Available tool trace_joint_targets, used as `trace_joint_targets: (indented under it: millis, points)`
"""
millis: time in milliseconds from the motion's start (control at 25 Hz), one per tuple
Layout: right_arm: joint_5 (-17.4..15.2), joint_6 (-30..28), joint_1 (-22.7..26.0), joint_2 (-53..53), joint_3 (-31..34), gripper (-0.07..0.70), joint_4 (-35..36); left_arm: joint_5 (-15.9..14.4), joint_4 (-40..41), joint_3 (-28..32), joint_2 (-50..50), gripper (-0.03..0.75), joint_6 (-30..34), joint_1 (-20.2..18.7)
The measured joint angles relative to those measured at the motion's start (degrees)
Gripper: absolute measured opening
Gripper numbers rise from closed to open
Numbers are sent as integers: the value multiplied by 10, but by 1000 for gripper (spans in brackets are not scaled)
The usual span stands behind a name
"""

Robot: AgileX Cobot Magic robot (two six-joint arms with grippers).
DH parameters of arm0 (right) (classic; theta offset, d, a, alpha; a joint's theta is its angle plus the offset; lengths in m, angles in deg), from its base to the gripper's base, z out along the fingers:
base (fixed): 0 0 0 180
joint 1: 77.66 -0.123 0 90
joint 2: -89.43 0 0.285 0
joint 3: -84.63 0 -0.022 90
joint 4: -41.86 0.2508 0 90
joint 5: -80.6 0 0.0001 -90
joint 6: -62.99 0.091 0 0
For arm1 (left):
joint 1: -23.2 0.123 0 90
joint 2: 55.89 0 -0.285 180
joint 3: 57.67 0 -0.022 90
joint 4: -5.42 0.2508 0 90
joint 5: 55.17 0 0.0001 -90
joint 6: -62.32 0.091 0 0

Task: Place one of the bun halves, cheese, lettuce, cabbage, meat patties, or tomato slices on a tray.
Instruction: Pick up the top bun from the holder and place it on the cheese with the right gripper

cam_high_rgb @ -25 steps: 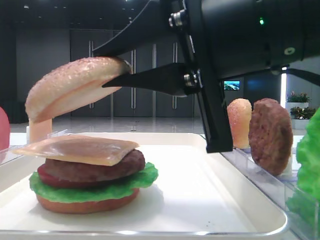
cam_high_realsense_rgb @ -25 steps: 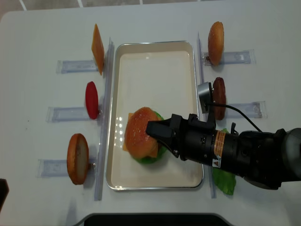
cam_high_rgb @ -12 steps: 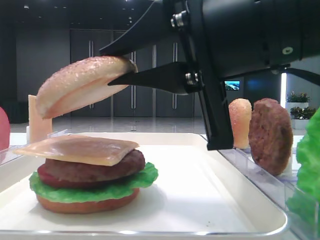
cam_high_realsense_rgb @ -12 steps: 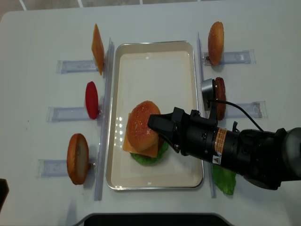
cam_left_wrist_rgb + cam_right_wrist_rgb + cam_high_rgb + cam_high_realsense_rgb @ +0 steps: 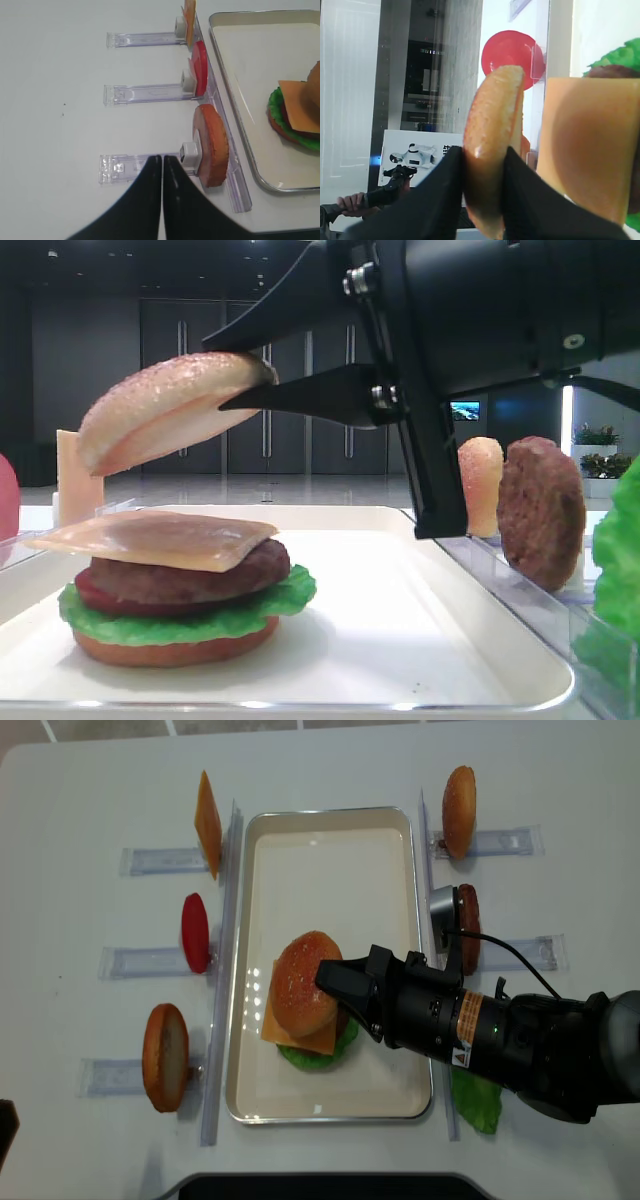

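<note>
— Dark hall doors are filling the background of the low exterior view. Where is the bun top (image 5: pixel 170 405) sitting?

— It is hanging tilted above the cheese slice (image 5: pixel 155 538), speckled dome facing up-left, long axis sloping down to the left, its right edge nipped in the right gripper (image 5: pixel 240 380).

— And from the right wrist?

— The bun is standing edge-on, the black fingers (image 5: pixel 445 190) pressing both faces near its lower end; a red tomato slice (image 5: pixel 512 52) is showing behind.

— Left wrist view?

— The left gripper (image 5: pixel 162 165) is hovering with jaws together beside a racked bun half (image 5: pixel 212 145), gripping nothing.

— Overhead?

— The dome is hovering over the stack on the cream tray (image 5: pixel 330 835).
</note>
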Motion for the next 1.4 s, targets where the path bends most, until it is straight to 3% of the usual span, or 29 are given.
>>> trace_joint_targets:
  millis: [400, 1400]
  points:
    - [64, 0, 0, 41, 0, 167, 2, 0, 0, 0, 0, -7, -1, 0]
    - [72, -4, -22, 55, 0, 167, 41, 0, 0, 0, 0, -7, -1, 0]
